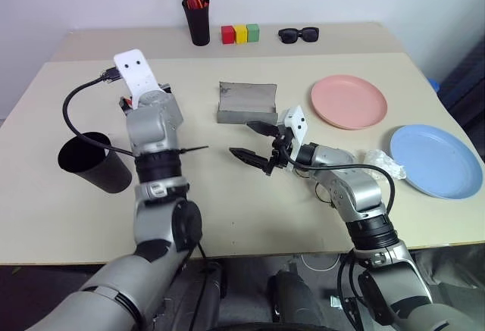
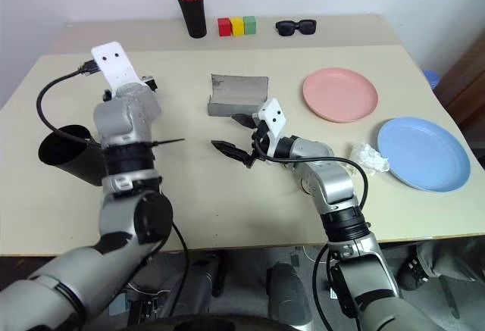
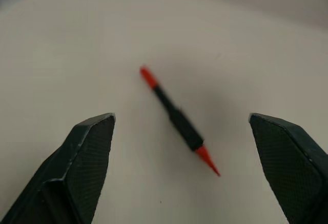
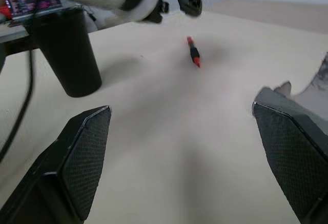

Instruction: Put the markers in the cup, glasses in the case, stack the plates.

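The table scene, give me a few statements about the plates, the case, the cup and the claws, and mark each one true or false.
1. The pink plate is stacked on the blue plate. False: they lie side by side, apart.
2. The grey case stands open on the table. True.
3. The left claw is shut on the red marker. False: its fingers are spread wide, and the marker lies on the table between them.
4. The right claw is open and holds nothing. True.
5. The black cup stands near the blue plate. False: it is at the table's opposite side, by the left arm.
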### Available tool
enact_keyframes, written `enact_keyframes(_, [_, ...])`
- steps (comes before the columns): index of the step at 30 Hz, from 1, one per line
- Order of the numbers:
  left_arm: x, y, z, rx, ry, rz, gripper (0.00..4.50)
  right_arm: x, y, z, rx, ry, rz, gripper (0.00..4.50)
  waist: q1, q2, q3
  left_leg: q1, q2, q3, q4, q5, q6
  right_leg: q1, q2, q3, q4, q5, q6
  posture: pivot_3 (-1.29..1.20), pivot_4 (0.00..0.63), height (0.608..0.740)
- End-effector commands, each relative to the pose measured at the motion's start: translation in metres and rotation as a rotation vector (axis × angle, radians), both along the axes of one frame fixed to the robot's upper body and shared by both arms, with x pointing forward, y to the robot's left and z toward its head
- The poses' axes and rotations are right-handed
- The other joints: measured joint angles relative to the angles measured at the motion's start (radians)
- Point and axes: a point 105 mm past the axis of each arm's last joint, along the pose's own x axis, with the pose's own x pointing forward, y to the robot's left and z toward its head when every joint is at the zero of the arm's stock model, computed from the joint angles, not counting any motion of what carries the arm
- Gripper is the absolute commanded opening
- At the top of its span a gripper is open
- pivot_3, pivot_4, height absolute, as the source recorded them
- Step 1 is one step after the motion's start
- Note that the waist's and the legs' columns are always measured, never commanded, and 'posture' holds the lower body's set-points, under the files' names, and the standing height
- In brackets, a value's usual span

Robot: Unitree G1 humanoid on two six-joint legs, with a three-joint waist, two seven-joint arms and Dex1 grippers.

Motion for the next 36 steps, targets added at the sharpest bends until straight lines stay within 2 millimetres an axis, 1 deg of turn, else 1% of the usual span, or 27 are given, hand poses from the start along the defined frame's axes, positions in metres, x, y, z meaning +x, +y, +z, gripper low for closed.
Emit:
enact_keyframes(1, [0.017,0.004,-0.003,-0.119,-0.013,0.011,4.42,-0.007,0.005,0.014,0.031,-0.055,0.018,4.50,0.002,-0.001,0.001,0.000,0.000,0.000,0.000,0.000,0.000,0.000,0.000,0.000,0.000,0.000,0.000,0.00,0.150,0.734])
enact_keyframes(4, [0.025,0.006,-0.012,-0.125,0.016,-0.001,4.42,-0.010,0.006,0.013,0.033,-0.049,0.019,4.50,0.006,-0.002,0.001,-0.001,-0.001,0.000,0.001,0.000,0.000,0.000,0.000,0.000,0.001,0.000,0.000,0.00,0.150,0.734])
enact_keyframes(7, [0.027,0.008,-0.022,-0.147,0.041,0.003,4.42,-0.013,0.006,0.011,0.033,-0.046,0.017,4.50,0.006,-0.002,0.001,-0.001,-0.001,0.000,0.001,0.000,0.000,0.000,-0.001,0.000,0.001,0.000,0.000,0.00,0.150,0.734])
enact_keyframes(10, [0.028,0.004,-0.033,-0.194,0.059,-0.013,4.42,-0.014,0.006,0.011,0.033,-0.042,0.014,4.50,0.005,-0.002,0.001,-0.001,-0.001,0.000,0.001,0.000,0.000,-0.001,-0.001,0.000,0.001,0.000,0.000,0.00,0.150,0.734])
enact_keyframes(17, [0.030,-0.003,-0.042,-0.217,0.072,-0.051,4.42,-0.016,0.006,0.008,0.028,-0.036,0.015,4.50,0.005,-0.002,0.001,-0.001,-0.001,0.000,0.001,0.000,0.000,-0.001,-0.001,0.000,0.001,0.000,0.000,0.00,0.150,0.734])
enact_keyframes(20, [0.030,-0.003,-0.044,-0.213,0.077,-0.053,3.59,-0.017,0.007,0.007,0.027,-0.032,0.018,4.50,0.005,-0.002,0.001,-0.001,-0.001,0.000,0.001,0.000,0.000,-0.001,0.000,0.000,0.002,0.000,0.000,0.00,0.150,0.734])
enact_keyframes(21, [0.029,-0.003,-0.044,-0.213,0.078,-0.052,3.17,-0.017,0.008,0.006,0.027,-0.032,0.019,4.50,0.006,-0.002,0.001,-0.001,-0.001,0.000,0.001,0.000,0.000,-0.001,0.000,0.000,0.002,0.000,0.000,0.00,0.150,0.734])
enact_keyframes(22, [0.029,-0.003,-0.045,-0.213,0.080,-0.051,2.58,-0.017,0.008,0.007,0.028,-0.031,0.020,4.50,0.006,-0.002,0.001,-0.001,-0.001,0.000,0.001,0.000,0.000,-0.001,-0.001,0.000,0.002,0.000,0.000,0.00,0.150,0.734])
enact_keyframes(24, [0.029,-0.003,-0.046,-0.216,0.084,-0.047,1.66,-0.016,0.009,0.007,0.029,-0.030,0.022,4.50,0.006,-0.002,0.001,-0.001,-0.001,0.000,0.002,0.000,0.000,-0.001,-0.001,0.000,0.002,0.000,0.000,0.00,0.150,0.734])
enact_keyframes(33, [0.029,-0.004,-0.046,-0.199,0.072,-0.045,1.66,-0.016,0.010,0.006,0.027,-0.028,0.028,4.50,0.004,-0.002,0.001,-0.001,-0.001,0.000,0.002,0.000,0.000,-0.001,0.000,0.000,0.003,0.000,0.000,0.00,0.150,0.734])
enact_keyframes(36, [0.028,-0.003,-0.046,-0.197,0.074,-0.030,0.76,-0.017,0.010,0.006,0.026,-0.027,0.030,4.50,0.004,-0.002,0.001,-0.001,-0.001,0.000,0.002,0.000,0.000,-0.001,0.000,0.000,0.003,0.000,0.000,0.00,0.150,0.734])
